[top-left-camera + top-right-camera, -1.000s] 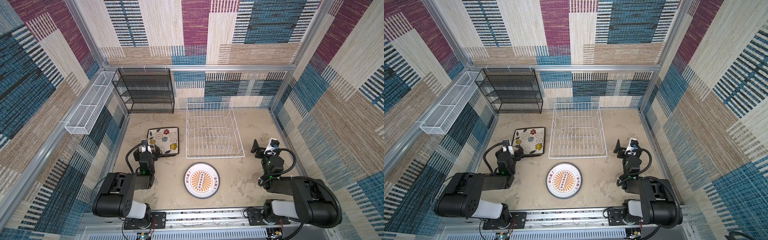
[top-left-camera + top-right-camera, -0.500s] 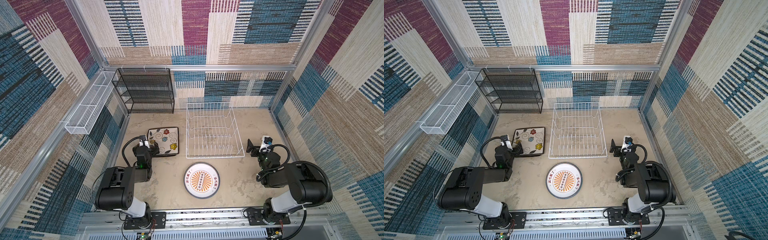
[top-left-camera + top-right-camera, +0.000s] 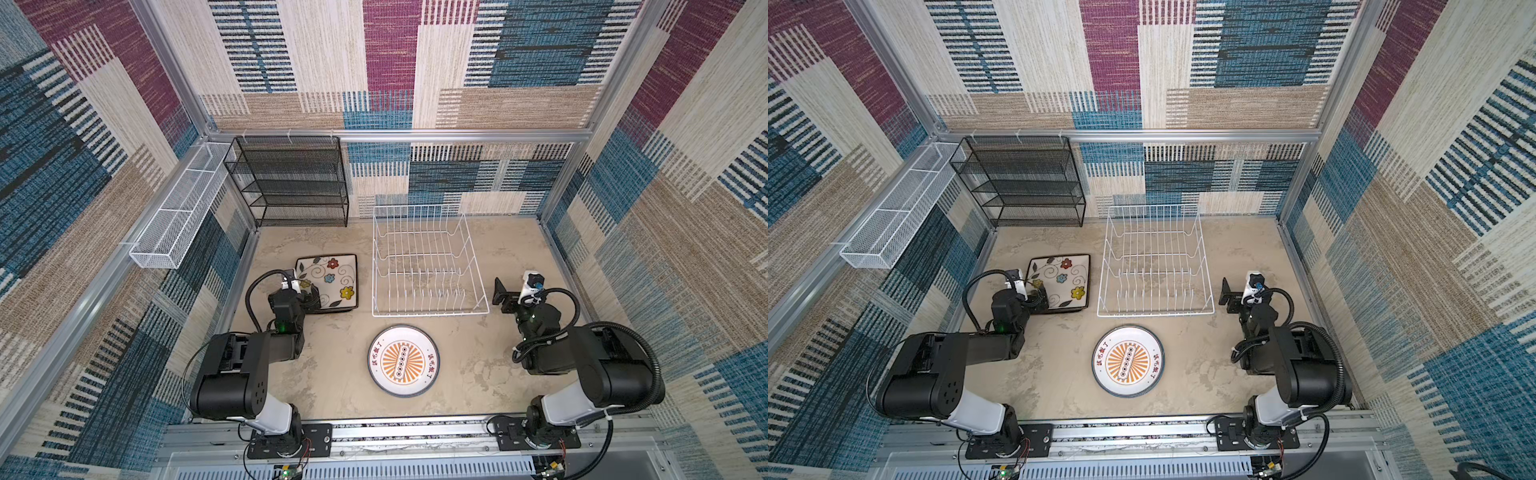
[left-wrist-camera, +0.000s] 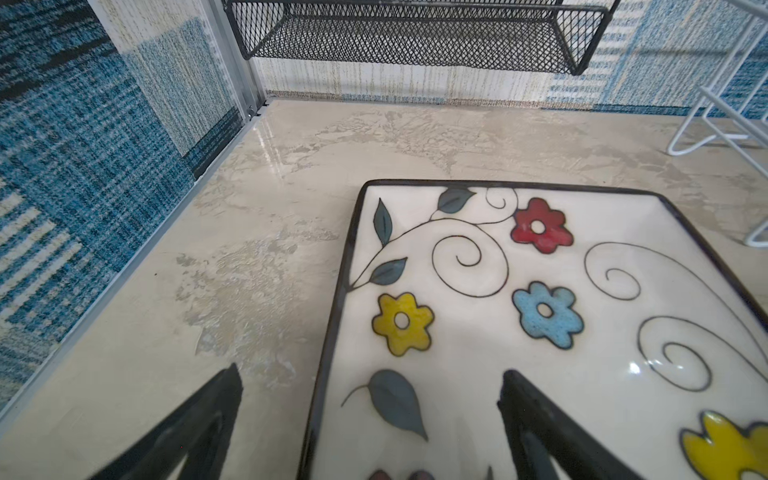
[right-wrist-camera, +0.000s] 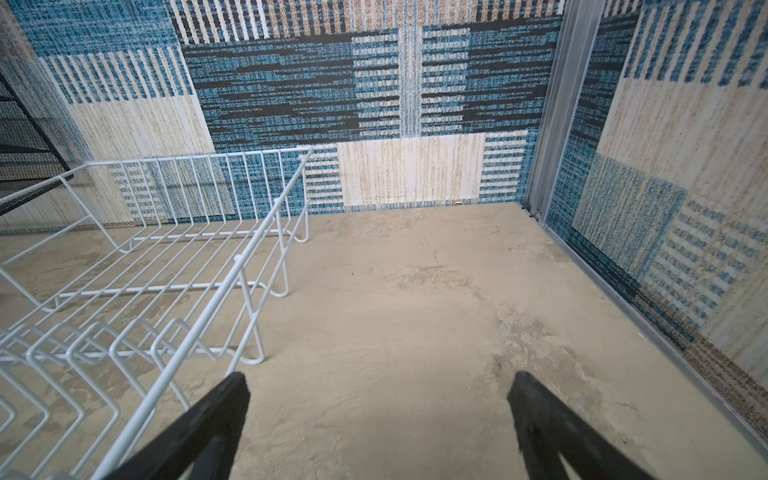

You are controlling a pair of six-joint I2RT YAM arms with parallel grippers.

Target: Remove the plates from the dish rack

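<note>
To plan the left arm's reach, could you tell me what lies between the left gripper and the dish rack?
The square flowered plate lies between them, then a bare strip of tabletop beside the dish rack; both top views show it.

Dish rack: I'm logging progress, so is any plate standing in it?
No, the dish rack holds only bare wire; the square plate and the round plate lie flat outside it.
</note>
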